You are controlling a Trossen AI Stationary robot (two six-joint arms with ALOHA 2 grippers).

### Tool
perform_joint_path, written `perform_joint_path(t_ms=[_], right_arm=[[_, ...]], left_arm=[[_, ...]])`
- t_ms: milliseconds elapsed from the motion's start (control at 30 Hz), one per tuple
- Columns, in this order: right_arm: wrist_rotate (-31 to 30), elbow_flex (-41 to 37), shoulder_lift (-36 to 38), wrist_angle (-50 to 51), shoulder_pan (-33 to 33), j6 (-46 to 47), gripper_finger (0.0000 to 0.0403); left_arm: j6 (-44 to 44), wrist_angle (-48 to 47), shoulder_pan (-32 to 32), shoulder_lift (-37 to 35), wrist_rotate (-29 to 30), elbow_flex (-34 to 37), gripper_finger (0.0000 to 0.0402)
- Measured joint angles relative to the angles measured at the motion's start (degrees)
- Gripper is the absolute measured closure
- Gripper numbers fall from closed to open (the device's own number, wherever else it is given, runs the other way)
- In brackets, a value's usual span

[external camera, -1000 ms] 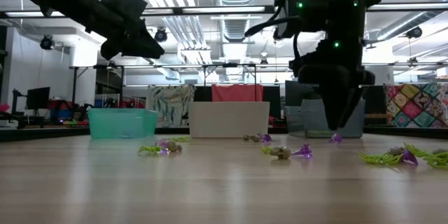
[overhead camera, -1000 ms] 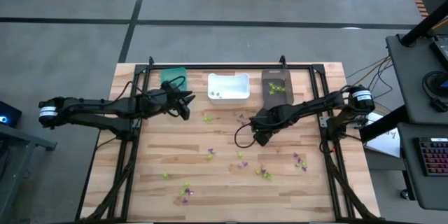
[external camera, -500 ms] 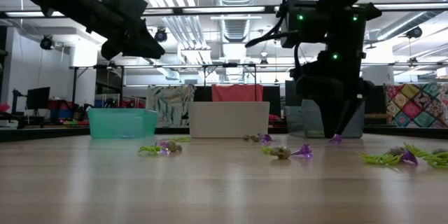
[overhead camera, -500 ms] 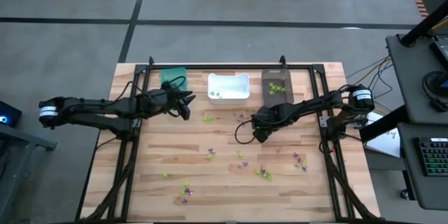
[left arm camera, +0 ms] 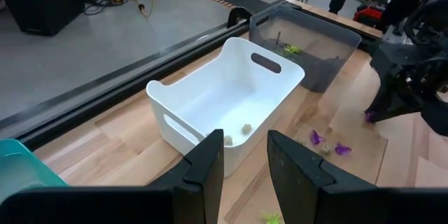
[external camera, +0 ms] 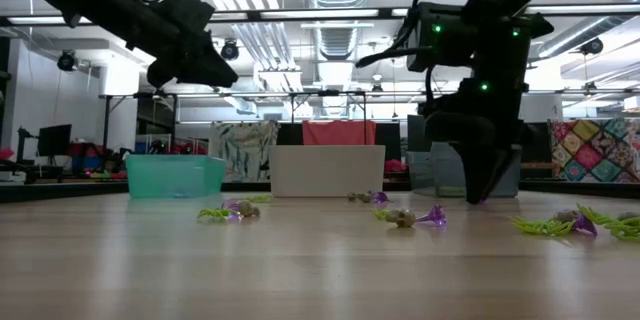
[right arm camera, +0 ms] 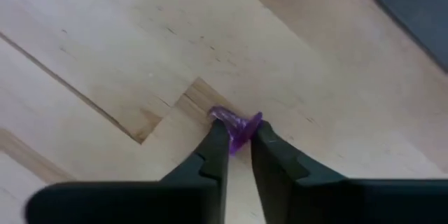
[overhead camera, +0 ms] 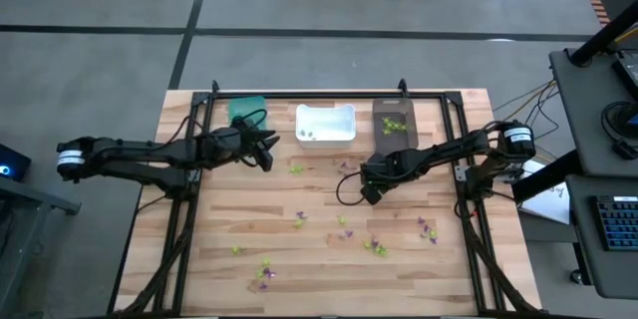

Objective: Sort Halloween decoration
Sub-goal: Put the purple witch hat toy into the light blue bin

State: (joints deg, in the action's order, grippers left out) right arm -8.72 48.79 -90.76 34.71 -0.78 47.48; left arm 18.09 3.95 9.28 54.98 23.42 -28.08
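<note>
The right claw point(right arm camera: 238, 155) is pinching a purple trinket point(right arm camera: 236, 126) between its fingertips, down at the tabletop point(overhead camera: 319, 259); in the right wrist view the trinket is sitting right at the tips with the wood planks just under it. In the high view this claw point(overhead camera: 367, 195) is hanging over the middle of the tabletop, in front of the dark bin point(overhead camera: 393, 126), and in the low view it point(external camera: 482, 196) is pointing straight down, nearly at the surface. The left claw point(left arm camera: 241, 161) is hovering above the tabletop near the teal bin point(overhead camera: 245, 108) and the white bin point(left arm camera: 227, 101), its fingers parted and holding nothing (the gap between them is plainly bare in the left wrist view). The white bin is holding a couple of pale trinkets point(left arm camera: 246, 129), and the dark bin is holding green ones point(left arm camera: 292, 49). The remaining trinkets are lying scattered over the tabletop: a green one point(overhead camera: 296, 169) just in front of the white bin, purple ones point(left arm camera: 317, 138) near the right claw, a small group point(overhead camera: 342, 229) around the centre, a mixed cluster point(overhead camera: 264, 275) toward the near edge, a lone green one point(overhead camera: 237, 250) to its left, and a few point(overhead camera: 429, 231) toward the right side. In the low view, green and purple pieces point(external camera: 555, 225) are resting far to the right.
</note>
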Motion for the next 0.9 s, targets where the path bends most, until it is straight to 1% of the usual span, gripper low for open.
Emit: perform_joint_path(t_ms=[67,133,467,767,900], right_arm=[[0.2,0.0,0.0,-0.2,0.0,-0.7,0.0383],[0.3,0.0,0.0,-0.4,0.0,-1.2,0.0391],[0.1,-0.1,1.0,-0.7,0.0,-4.5,0.0394],[-0.3,-0.2,7.6,-1.0,0.0,-9.4,0.0394],[-0.3,-0.2,10.2,-6.3,0.0,-13.2,0.0394]], left_arm=[[0.0,0.1,0.0,0.1,0.0,0.0,0.0309],[0.0,0.2,0.0,0.2,0.0,0.0,0.0309],[0.0,0.5,0.0,0.2,0.0,-0.1,0.0309],[0.4,0.5,-0.1,0.2,0.0,0.0,0.0309],[0.4,2.4,-0.4,0.2,0.0,0.0,0.0309]])
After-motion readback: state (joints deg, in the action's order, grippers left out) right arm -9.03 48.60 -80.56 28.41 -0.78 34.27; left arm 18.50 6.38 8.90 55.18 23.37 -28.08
